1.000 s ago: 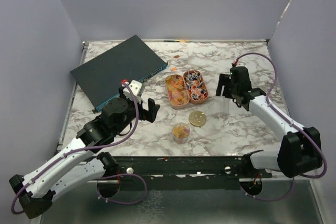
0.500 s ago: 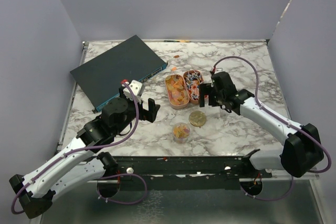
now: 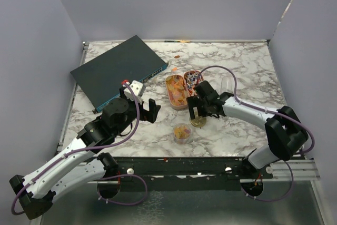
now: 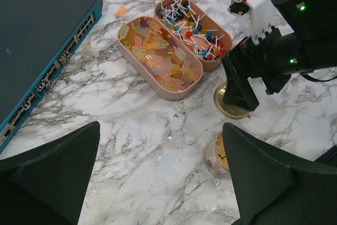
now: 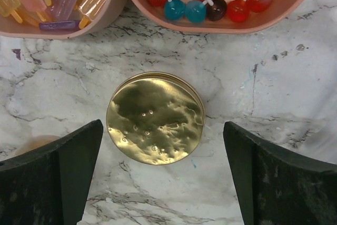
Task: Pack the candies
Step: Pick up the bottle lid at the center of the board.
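Directly above the gold lid [image 5: 156, 118], my right gripper [image 5: 160, 130] hangs with its jaws spread wide. One dark finger [image 5: 63, 177] stands on each side of the lid, neither touching it, and nothing is held.

Just beyond the lid, two oval peach trays lie side by side and touching:
- **Left tray** [image 4: 136, 72]: holds the orange-yellow candies [image 4: 158, 59], mixed with some pink and purple pieces shaped like tiny ice lollies.
- **Right tray** [image 4: 209, 68]: holds the mixed candies [image 4: 192, 25], small red, blue and dark balls on white sticks.

On the near side of the lid, a little to its left, stands a small clear jar [image 3: 181, 133] with orange pieces inside. Whether they fill it cannot be told.

Farther beyond the lid than the trays, two loose orange pieces [image 4: 121, 10] lie on the marble table [image 3: 242, 67], beside the corner of a dark blue-edged box [image 3: 120, 71].

Well to the left of the lid, my left gripper [image 3: 141, 103] is held above the table with its jaws likewise fully apart and empty. From its wrist view, the trays, the lid and my right gripper all appear beyond its two fingers [image 4: 58, 172].
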Available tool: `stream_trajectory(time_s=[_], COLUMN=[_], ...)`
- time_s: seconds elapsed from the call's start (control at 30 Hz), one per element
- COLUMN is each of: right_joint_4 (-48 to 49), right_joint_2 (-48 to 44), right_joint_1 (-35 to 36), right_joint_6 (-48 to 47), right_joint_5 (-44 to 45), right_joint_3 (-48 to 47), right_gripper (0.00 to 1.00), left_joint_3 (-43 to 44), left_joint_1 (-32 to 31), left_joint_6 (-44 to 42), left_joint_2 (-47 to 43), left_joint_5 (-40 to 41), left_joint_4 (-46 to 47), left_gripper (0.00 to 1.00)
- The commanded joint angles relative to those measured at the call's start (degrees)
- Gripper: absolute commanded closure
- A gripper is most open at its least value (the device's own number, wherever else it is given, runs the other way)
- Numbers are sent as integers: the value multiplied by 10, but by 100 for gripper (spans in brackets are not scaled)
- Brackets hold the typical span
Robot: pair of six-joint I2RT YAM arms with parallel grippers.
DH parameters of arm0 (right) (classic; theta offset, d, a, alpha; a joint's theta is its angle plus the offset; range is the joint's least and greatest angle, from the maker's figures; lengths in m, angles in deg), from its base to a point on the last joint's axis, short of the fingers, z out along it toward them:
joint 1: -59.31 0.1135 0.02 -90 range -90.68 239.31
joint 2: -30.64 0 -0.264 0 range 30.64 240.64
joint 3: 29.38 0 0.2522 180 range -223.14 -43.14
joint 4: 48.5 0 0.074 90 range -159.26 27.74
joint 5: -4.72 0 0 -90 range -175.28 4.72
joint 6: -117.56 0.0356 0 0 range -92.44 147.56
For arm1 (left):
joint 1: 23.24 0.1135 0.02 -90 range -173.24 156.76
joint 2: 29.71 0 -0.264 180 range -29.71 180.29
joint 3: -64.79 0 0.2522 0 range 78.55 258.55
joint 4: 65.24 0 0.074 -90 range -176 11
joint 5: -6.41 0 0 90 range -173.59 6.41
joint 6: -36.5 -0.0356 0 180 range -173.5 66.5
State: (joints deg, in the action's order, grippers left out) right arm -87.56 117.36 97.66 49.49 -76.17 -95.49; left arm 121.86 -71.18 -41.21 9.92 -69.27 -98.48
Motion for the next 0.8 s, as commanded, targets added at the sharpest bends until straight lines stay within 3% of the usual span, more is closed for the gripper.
stream_trajectory(time_s=[0.0,0.63,0.77], right_joint_4=[3,-2,-8], right_joint_2=[27,66,67], right_joint_1=[14,32,36], right_joint_6=[13,15,15], right_joint_5=[-3,17,29], right_joint_3=[-12,-14,-19], right_gripper=[0,0,5], left_joint_3=[-3,-2,-2], left_joint_1=[4,3,4], left_joint_6=[-9,-7,-8], left_joint_2=[-5,-5,-2], left_joint_5=[8,5,4], left_joint_4=[-5,-4,-5], left_gripper=[1,1,1])
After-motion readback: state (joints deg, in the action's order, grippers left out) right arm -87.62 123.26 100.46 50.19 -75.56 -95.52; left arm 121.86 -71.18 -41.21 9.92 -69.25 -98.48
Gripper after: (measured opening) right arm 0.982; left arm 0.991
